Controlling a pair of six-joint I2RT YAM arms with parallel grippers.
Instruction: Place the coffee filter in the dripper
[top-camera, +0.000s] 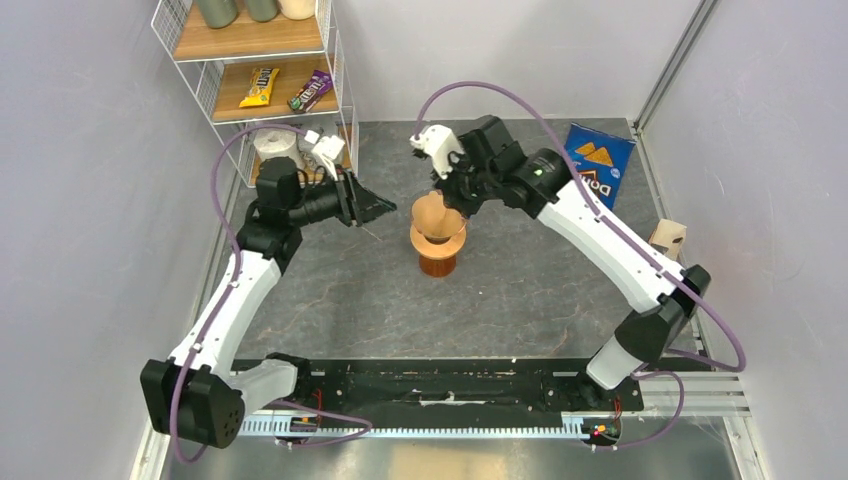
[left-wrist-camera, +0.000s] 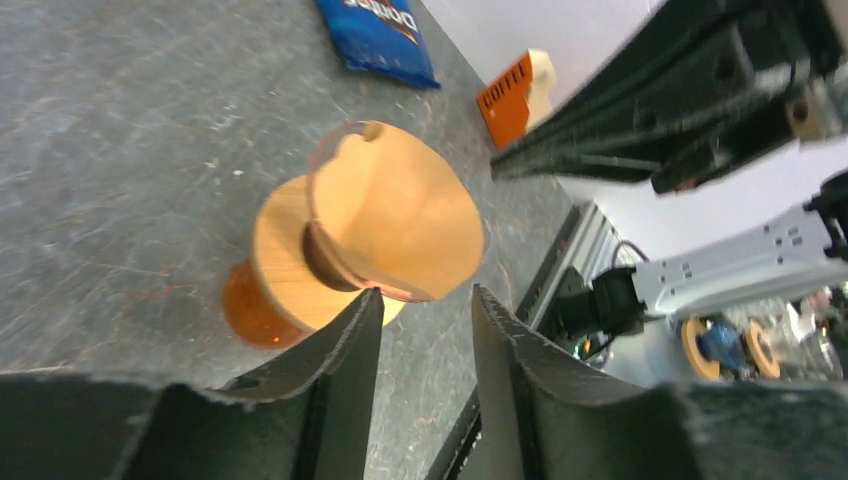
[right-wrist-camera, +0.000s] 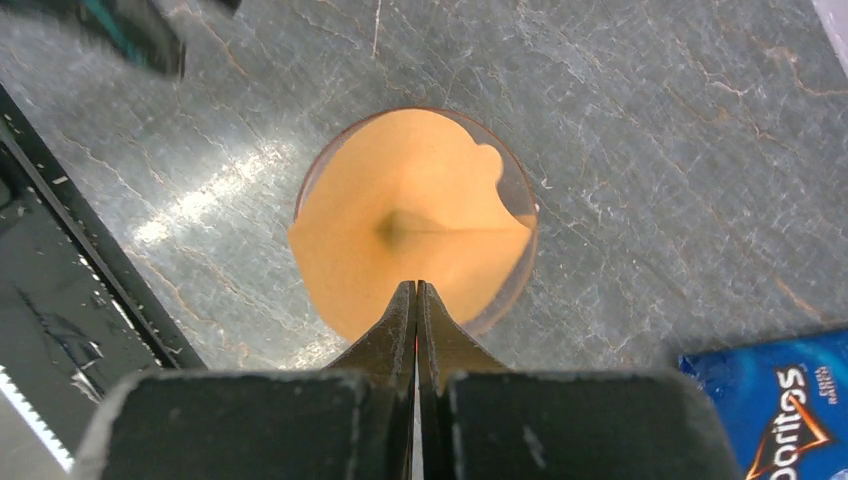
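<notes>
Right claw (right-wrist-camera: 416, 290), pinched together above the coffee filter (right-wrist-camera: 400, 220) sitting in the dripper (top-camera: 438, 262) on the counter (top-camera: 350, 290), should nudge the paper down gently, while left claw (left-wrist-camera: 427, 295) hangs half-apart, empty.

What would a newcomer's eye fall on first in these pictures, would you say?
The orange-brown dripper stands at the centre of the table with the light-brown coffee filter opened out inside it. The right gripper, fingers shut, points down over the filter's crease, while the left gripper hovers beside the dripper, fingers apart and empty. A blue Doritos bag lies at the far right.
</notes>
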